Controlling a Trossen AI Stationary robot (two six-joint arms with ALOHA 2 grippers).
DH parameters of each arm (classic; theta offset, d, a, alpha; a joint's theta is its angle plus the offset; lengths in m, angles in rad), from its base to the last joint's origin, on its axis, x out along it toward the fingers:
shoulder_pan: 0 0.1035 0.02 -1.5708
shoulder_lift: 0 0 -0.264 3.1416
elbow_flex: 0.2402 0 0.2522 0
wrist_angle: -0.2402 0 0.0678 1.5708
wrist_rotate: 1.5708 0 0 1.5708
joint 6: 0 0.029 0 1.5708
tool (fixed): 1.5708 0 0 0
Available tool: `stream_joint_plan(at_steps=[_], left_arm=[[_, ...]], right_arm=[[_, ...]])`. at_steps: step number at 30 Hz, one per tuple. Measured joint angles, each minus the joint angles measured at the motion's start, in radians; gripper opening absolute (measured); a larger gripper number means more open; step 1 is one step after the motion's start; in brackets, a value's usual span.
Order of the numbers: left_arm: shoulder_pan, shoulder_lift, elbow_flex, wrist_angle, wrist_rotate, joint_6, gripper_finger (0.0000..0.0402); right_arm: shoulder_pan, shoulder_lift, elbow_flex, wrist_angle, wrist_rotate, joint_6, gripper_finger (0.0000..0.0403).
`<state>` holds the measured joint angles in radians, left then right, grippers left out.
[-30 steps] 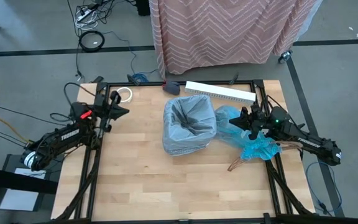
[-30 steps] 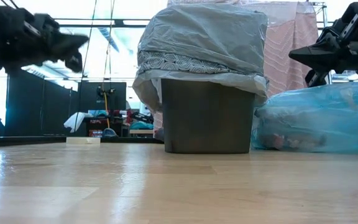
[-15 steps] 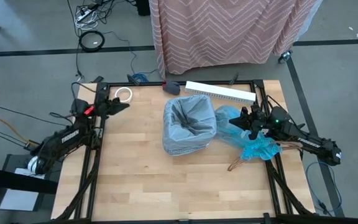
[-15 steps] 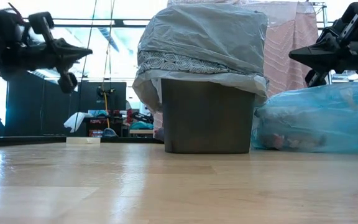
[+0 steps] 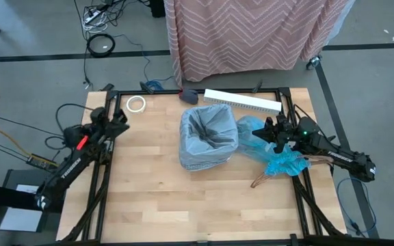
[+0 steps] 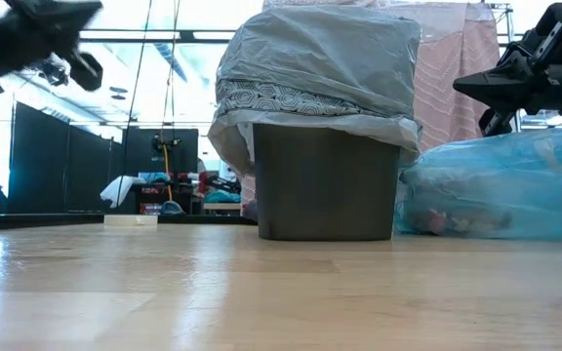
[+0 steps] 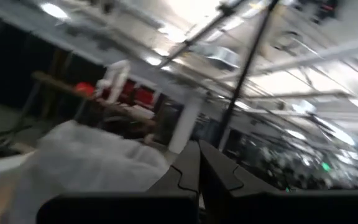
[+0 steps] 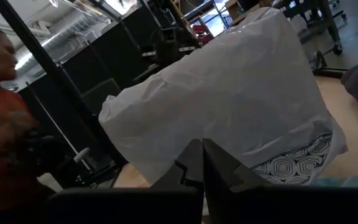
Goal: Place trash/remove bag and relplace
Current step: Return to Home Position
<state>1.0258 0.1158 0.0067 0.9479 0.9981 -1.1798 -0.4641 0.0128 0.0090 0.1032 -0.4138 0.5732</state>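
The light wooden table top point(image 5: 156, 198) lies under both my arms. On it stands the small dark bin point(image 6: 325, 185), between my two grippers and nearer my right one. The pale grey translucent plastic bag point(image 5: 207, 133) lines it, its mouth open upward and its edge folded out over the rim, hanging partway down the bin's wall.

The thin, crinkly bright-blue plastic bin liner point(image 5: 279, 162) is out of the bin. It lies slumped on the table directly beneath my right gripper point(image 5: 265, 131), touching the bin's side. Through its skin, low down by the table, the low view shows a few small white and reddish pieces of trash point(image 6: 435, 222) — I cannot make out each one.

My right gripper hangs above the blue liner, clear of it, pointing at the grey-lined bin just ahead of its fingertips. Its two dark fingers are pressed together with nothing between them.

My left gripper point(image 5: 120, 123) is raised off the table, well apart from the bin, out near the table's left edge. Its fingers are also pressed together and hold nothing.

A small white ring of tape point(image 5: 137, 104) lies flat on the wood just beyond my left gripper's fingertips — not touching them.
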Motion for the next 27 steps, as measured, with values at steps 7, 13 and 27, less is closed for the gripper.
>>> stream_joint_plan(at_steps=[7,13,27], left_arm=[[-0.032,-0.114,0.000,0.026,0.075,-0.002,0.0012],[-0.032,-0.111,0.004,0.026,0.087,-0.002,0.0012],[-0.032,-0.111,0.008,0.026,0.097,-0.002,0.0012]], right_arm=[[0.000,0.000,0.000,0.001,0.000,0.000,0.0004],[0.000,0.000,0.000,0.004,-0.001,0.000,0.0001],[0.000,0.000,0.000,0.016,-0.002,0.000,0.0001]])
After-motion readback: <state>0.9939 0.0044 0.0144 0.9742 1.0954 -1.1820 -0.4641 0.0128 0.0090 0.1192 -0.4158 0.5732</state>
